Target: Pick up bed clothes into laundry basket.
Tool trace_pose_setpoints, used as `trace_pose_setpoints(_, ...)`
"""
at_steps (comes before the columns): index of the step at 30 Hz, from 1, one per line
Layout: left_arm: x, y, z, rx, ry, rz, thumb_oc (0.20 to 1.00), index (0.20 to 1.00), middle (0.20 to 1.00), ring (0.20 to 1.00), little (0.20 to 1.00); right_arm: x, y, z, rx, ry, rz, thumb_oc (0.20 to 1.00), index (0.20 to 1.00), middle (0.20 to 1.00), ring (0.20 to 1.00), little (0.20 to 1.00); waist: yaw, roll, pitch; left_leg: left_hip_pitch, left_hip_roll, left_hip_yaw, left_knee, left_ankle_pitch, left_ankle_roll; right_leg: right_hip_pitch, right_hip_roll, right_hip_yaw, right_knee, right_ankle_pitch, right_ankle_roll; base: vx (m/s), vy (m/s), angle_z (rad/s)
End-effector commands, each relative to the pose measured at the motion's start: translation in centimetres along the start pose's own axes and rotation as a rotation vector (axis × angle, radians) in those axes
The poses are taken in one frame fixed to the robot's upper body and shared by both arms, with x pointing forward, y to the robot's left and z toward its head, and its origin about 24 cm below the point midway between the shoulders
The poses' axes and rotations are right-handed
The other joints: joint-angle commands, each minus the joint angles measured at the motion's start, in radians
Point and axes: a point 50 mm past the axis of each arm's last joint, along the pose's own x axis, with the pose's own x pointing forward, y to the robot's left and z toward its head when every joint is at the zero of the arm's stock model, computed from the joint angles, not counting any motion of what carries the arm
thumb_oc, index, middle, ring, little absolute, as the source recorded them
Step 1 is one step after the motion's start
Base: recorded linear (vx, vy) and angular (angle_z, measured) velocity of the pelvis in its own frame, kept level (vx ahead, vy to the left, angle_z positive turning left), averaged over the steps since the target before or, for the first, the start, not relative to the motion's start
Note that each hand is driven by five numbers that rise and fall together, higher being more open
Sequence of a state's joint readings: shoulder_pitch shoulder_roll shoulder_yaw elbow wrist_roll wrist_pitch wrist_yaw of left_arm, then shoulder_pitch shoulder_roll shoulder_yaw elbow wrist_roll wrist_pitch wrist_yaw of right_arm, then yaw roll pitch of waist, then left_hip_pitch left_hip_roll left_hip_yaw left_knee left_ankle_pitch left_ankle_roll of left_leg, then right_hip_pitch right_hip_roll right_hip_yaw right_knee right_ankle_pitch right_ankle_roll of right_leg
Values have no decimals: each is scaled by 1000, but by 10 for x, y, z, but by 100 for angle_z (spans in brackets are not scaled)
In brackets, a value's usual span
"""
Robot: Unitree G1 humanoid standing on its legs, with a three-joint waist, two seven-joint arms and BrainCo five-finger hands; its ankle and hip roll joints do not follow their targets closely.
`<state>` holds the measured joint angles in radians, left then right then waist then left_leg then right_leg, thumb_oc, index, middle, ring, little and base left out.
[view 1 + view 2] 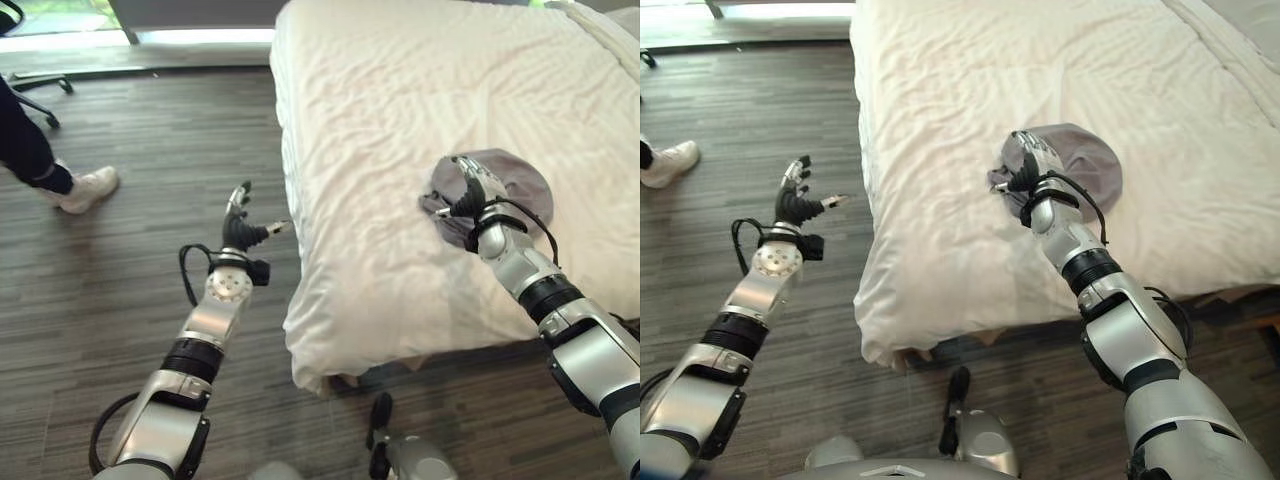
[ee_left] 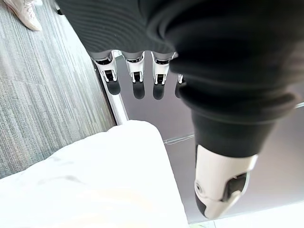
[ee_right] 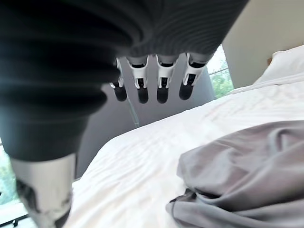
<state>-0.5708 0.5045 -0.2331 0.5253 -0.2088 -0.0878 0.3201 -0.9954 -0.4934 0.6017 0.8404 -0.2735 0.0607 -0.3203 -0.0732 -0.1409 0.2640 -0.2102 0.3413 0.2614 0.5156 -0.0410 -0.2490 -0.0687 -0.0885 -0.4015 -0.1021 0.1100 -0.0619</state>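
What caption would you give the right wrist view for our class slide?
Open right hand hovers above a crumpled grey garment on the white bed.

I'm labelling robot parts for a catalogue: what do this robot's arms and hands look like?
Both arms are silver-grey shells with black bands at the joints. The left hand and right hand have dark ribbed covers over the palm and thumb base, and silver fingers with dark tips. A thin black cable loops at each wrist.

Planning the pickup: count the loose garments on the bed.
1: a grey garment crumpled on the white bed, near its front edge, by the right hand. Anything behind that hand could be hidden.
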Motion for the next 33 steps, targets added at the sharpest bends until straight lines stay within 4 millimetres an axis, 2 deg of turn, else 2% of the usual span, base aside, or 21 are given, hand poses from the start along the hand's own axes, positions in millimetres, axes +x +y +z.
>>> trace_pose_setpoints(1, 11, 22, 32, 96, -161, 41, 1000, 1000, 1000, 1000, 1000, 20, -51, 22, -9, -74, -160, 1000, 1000, 1000, 1000, 1000, 34, -11, 47, 55, -136, 82, -239, -18, 110, 10, -112, 34, 15, -66, 191, 245, 178, -8)
trace_pose_setpoints(2, 11, 26, 25, 95, -133, 58, 1000, 1000, 1000, 1000, 1000, 20, -50, 13, 2, -43, -159, 1000, 1000, 1000, 1000, 1000, 60, 24, 54, 22, -150, 114, -418, 100, 106, 45, -77, 56, 15, -91, 197, 169, 127, -28)
trace_pose_setpoints(3, 11, 25, 25, 94, -133, 57, 1000, 1000, 1000, 1000, 1000, 20, -50, 13, 2, -42, -160, 1000, 1000, 1000, 1000, 1000, 63, 24, 55, 28, -151, 117, -426, 105, 105, 45, -77, 58, 15, -91, 197, 287, 163, -43)
trace_pose_setpoints(4, 11, 27, 22, 101, -115, 54, 1000, 1000, 1000, 1000, 1000, 19, -48, 9, -19, -26, -141, 1000, 1000, 1000, 1000, 1000, 63, 34, 48, 71, -145, 140, -517, 113, 110, 64, -68, 52, 15, -102, 195, 206, 81, -85)
trace_pose_setpoints(5, 10, 26, 20, 103, -104, 44, 1000, 1000, 1000, 1000, 1000, 17, -41, 8, -19, -24, -119, 1000, 1000, 1000, 1000, 1000, 57, 31, 49, 103, -162, 146, -559, 129, 127, 80, -60, 58, 23, -84, 199, 208, 139, -82)
trace_pose_setpoints(6, 21, 25, 37, 132, -143, 49, 1000, 1000, 1000, 1000, 1000, 23, -44, 14, -27, -6, -128, 1000, 1000, 1000, 1000, 1000, 32, 29, 92, 141, -167, 140, -603, 144, 153, -75, -66, 85, 326, -106, 218, 34, 96, -71)
trace_pose_setpoints(7, 28, 24, 47, 155, -169, 61, 1000, 1000, 1000, 1000, 1000, 26, -48, 20, -37, -13, -144, 1000, 1000, 1000, 1000, 1000, 24, 25, 111, 131, -168, 137, -603, 148, 157, -141, -70, 127, 387, -105, 234, -71, 14, -28)
trace_pose_setpoints(8, 36, 18, 58, 169, -191, 56, 1000, 1000, 1000, 1000, 1000, 29, -50, 25, -47, -11, -153, 1000, 1000, 1000, 1000, 1000, 19, 26, 115, 121, -167, 131, -603, 138, 153, -169, -90, 158, 373, -103, 240, -64, -111, -34)
trace_pose_setpoints(9, 42, 16, 68, 162, -203, 63, 1000, 1000, 1000, 1000, 1000, 31, -53, 25, -66, -5, -160, 1000, 1000, 1000, 1000, 1000, 17, 27, 110, 117, -160, 132, -603, 130, 146, -164, -126, 163, 309, -91, 241, 33, -202, -13)
trace_pose_setpoints(10, 47, 15, 76, 171, -220, 65, 1000, 1000, 1000, 1000, 1000, 32, -55, 22, -98, 12, -164, 1000, 1000, 1000, 1000, 1000, 14, 32, 102, 117, -144, 136, -603, 125, 133, -151, -176, 151, 235, -56, 250, 131, -264, 62)
trace_pose_setpoints(11, 49, 18, 74, 201, -201, 79, 1000, 1000, 1000, 1000, 1000, 31, -56, 11, -120, 45, -162, 1000, 1000, 1000, 1000, 1000, 8, 38, 97, 119, -134, 133, -603, 118, 127, -130, -218, 138, 167, -24, 258, 183, -263, 81)
trace_pose_setpoints(12, 51, 20, 86, 211, -249, 64, 1000, 1000, 1000, 1000, 1000, 31, -60, 13, -130, 27, -169, 1000, 1000, 1000, 1000, 1000, -1, 23, 83, 129, -140, 137, -603, 119, 119, -104, -221, 155, 95, -7, 261, 165, -175, 76)
trace_pose_setpoints(14, 47, 22, 81, 178, -245, 74, 1000, 1000, 1000, 1000, 1000, 29, -55, 15, -114, 16, -166, 1000, 1000, 1000, 1000, 1000, 5, 13, 68, 159, -128, 175, -603, 124, 108, -86, -237, 118, 53, 49, 282, 130, -131, 21)
trace_pose_setpoints(19, 46, 21, 81, 165, -248, 83, 1000, 1000, 1000, 1000, 1000, 29, -56, 14, -119, 16, -168, 1000, 1000, 1000, 1000, 1000, 5, 7, 43, 152, -104, 197, -603, 135, 91, -89, -223, 107, 15, 54, 286, 66, -156, -19)
trace_pose_setpoints(20, 45, 18, 81, 151, -252, 79, 1000, 1000, 1000, 1000, 1000, 30, -61, 13, -145, 11, -178, 1000, 1000, 1000, 1000, 1000, -1, 22, 39, 140, -87, 198, -603, 148, 78, -98, -213, 107, 15, 47, 285, 41, -155, -4)
trace_pose_setpoints(22, 45, 17, 80, 146, -251, 77, 1000, 1000, 1000, 1000, 1000, 30, -63, 12, -158, 11, -181, 1000, 1000, 1000, 1000, 1000, -5, 28, 38, 135, -82, 199, -603, 151, 73, -102, -208, 107, 15, 45, 286, 22, -111, -8)
trace_pose_setpoints(27, 45, 15, 81, 136, -257, 71, 1000, 1000, 1000, 1000, 1000, 33, -84, 6, -227, 19, -226, 1000, 1000, 1000, 1000, 1000, -19, 58, 40, 116, -51, 205, -603, 177, 51, -115, -186, 105, 15, 34, 281, 21, -95, -14)
trace_pose_setpoints(29, 43, 16, 77, 134, -250, 68, 1000, 1000, 1000, 1000, 1000, 33, -91, 4, -258, 17, -241, 1000, 1000, 1000, 1000, 1000, -25, 74, 38, 122, -37, 199, -603, 164, 31, -109, -178, 109, 15, 12, 289, 46, -85, 0)
trace_pose_setpoints(30, 42, 17, 74, 138, -242, 67, 1000, 1000, 1000, 1000, 1000, 33, -95, 3, -268, 18, -252, 1000, 1000, 1000, 1000, 1000, -29, 76, 43, 112, -31, 214, -603, 187, 39, -120, -175, 102, 15, 29, 278, 8, -82, 0)
trace_pose_setpoints(31, 41, 18, 72, 138, -240, 68, 1000, 1000, 1000, 1000, 1000, 33, -99, 1, -273, 21, -259, 1000, 1000, 1000, 1000, 1000, -32, 82, 41, 119, -28, 203, -603, 171, 26, -114, -171, 110, 15, 9, 287, 3, -74, -8)
trace_pose_setpoints(33, 40, 20, 70, 125, -237, 70, 1000, 1000, 1000, 1000, 1000, 32, -102, -1, -269, 28, -266, 1000, 1000, 1000, 1000, 1000, -37, 91, 45, 121, -17, 208, -603, 177, 20, -117, -161, 113, 15, 4, 284, 39, -55, -11)
